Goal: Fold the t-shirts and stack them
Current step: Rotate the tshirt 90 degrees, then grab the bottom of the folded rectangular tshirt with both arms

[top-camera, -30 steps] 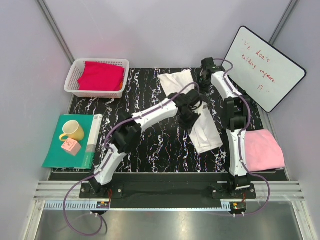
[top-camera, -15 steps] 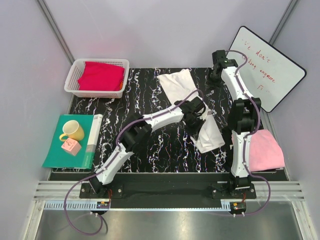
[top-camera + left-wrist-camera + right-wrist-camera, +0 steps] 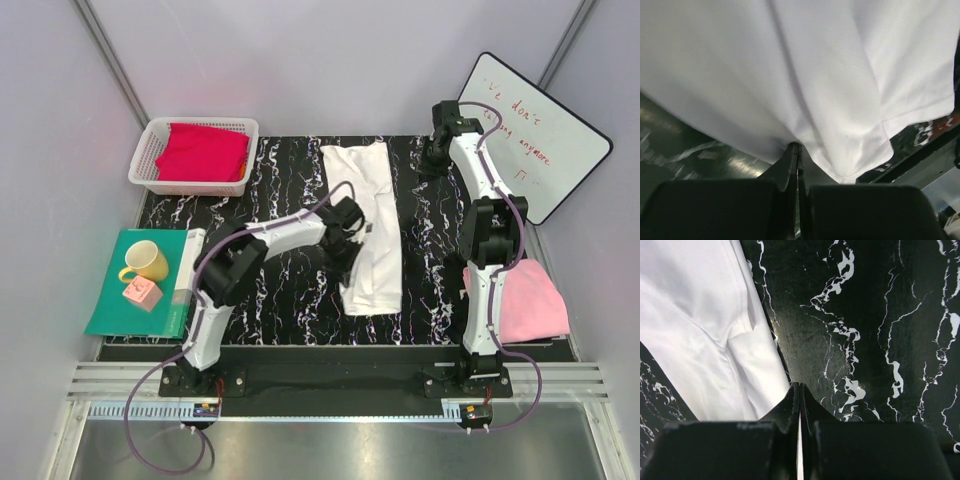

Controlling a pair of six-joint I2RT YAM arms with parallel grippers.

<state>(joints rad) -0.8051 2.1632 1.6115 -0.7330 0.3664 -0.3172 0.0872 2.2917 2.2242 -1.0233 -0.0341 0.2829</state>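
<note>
White t-shirt (image 3: 368,200) lies as a long strip mid-table, running from far edge toward near edge. Left gripper (image 3: 798,150) pinches its left edge. Right gripper (image 3: 799,387) is pressed together, empty, beside the shirt's far end. Risk: a one-sided pull bunches or skews the fold.

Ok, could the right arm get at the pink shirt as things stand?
Probably yes. The pink shirt lies uncovered right beside that arm's base, and the right hand is shut on nothing. The arm is stretched far forward, though, so it would have to fold well back.
</note>
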